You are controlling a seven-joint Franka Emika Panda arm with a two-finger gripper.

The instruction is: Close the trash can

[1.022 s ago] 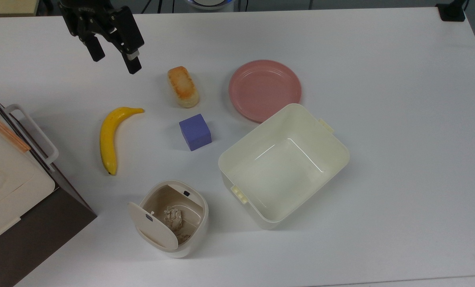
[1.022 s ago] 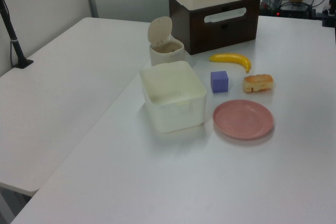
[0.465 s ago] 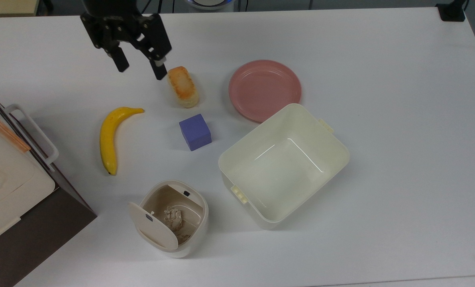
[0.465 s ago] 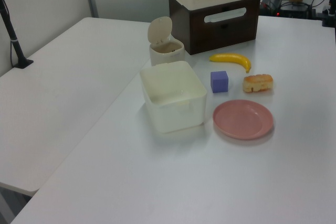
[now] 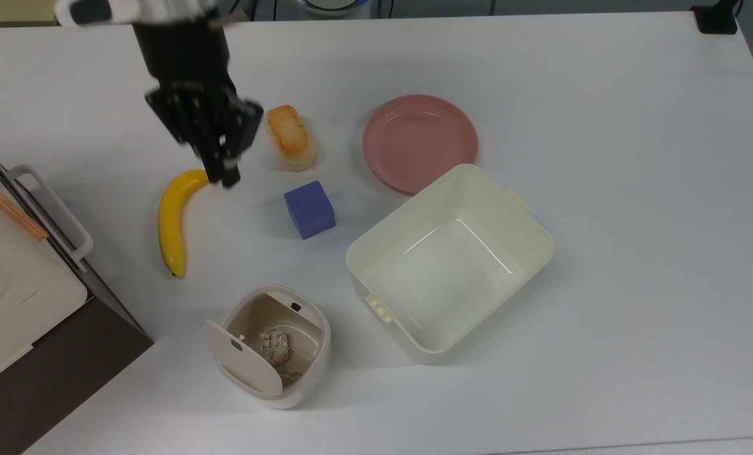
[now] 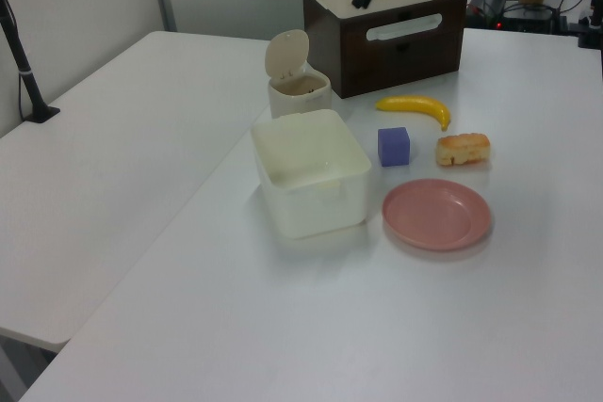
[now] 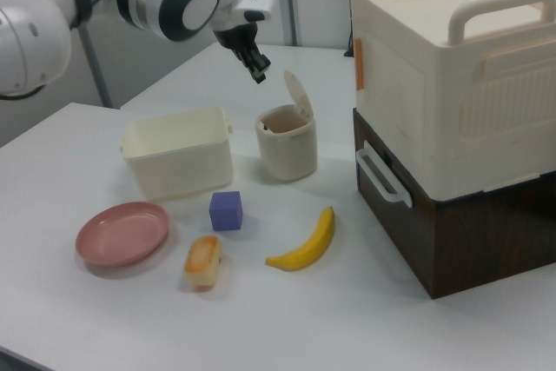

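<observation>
While the trash can [image 5: 274, 344] stands with its hinged lid [image 5: 242, 357] raised, at the top view's lower left between a brown-and-cream storage box [image 5: 10, 297] and a cream tub [image 5: 449, 262], the gripper [image 5: 222, 170] is seen above the table [image 5: 635, 189] beside the banana [image 5: 175, 218]. Its fingers are pressed nearly together, nothing held. Crumpled paper [image 5: 275, 346] is seen inside the can.

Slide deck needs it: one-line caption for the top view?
Gripper above the banana's stem end, trash can open with lid raised and crumpled paper inside.
</observation>
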